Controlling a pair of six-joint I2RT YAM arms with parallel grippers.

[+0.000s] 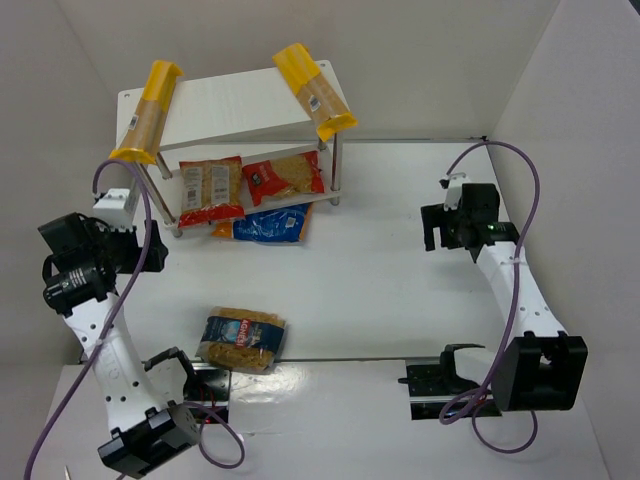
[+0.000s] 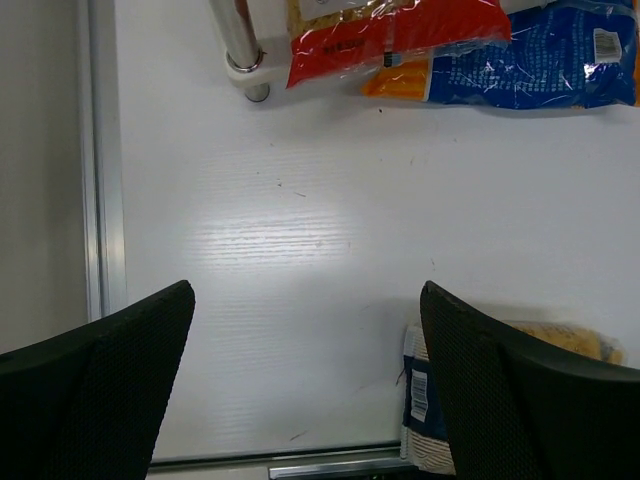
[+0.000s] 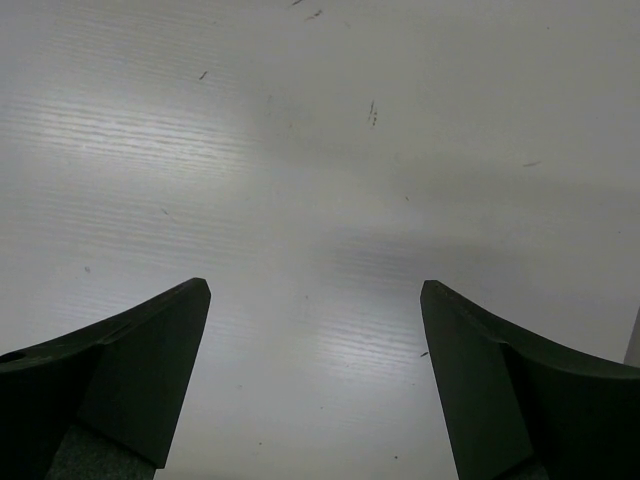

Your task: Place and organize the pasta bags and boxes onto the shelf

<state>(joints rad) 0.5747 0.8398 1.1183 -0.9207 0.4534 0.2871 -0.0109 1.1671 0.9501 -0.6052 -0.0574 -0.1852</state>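
Jaws wide, empty, on left gripper (image 2: pixel 307 300) and right gripper (image 3: pixel 315 295); best centred squarely over the loose blue bag (image 1: pixel 242 340) before closing.

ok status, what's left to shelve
Left gripper, right gripper open, empty. Boxes, red bags on shelf. One blue bag loose on table, another at shelf's foot. Nothing in the way.

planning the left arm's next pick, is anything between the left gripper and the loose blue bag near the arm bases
Nothing visible. The left gripper hangs open over bare table, and the blue bag lies flat on its own, clear of the shelf, showing right beside one finger in the wrist view.
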